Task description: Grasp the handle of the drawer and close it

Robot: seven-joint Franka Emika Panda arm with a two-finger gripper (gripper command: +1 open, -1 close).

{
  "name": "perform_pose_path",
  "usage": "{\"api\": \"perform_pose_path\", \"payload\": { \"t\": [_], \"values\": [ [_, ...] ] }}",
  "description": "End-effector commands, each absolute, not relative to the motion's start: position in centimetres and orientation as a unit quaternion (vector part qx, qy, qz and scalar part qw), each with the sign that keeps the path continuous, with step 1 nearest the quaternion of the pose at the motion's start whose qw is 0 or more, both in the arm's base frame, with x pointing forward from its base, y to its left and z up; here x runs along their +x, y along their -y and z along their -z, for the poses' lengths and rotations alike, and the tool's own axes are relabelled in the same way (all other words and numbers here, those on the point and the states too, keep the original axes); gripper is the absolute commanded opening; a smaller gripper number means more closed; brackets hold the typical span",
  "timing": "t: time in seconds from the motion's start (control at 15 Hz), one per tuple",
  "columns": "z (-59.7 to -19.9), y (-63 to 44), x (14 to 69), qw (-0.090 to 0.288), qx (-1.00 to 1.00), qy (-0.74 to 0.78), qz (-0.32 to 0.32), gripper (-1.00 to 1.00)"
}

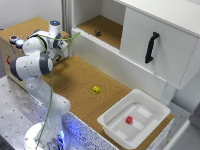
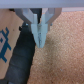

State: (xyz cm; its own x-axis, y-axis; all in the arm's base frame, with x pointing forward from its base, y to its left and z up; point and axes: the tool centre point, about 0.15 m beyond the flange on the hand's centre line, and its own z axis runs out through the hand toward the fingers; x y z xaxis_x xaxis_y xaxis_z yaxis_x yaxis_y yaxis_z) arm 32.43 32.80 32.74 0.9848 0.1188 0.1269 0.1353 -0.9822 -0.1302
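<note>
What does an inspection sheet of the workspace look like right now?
Surface: cork top, bare around the small items.
Job's things: tan box with buttons at the exterior view's left; drawer and handle hidden behind the arm.
Clutter: yellow cube on the cork; white tub holding a red cube; dark object in the open cabinet.
Gripper: gripper with fingertips together, holding nothing visible.
Cables: green cable along the arm.
Surroundings: white door with black handle.
</note>
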Motion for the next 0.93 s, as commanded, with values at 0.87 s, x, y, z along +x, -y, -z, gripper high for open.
{"api": "perform_pose_path", "payload": {
  "t": [0.87],
  "values": [
    [-41.3,-30.9,31.9,0.072,-0.991,0.023,0.109,1.0]
  ]
}}
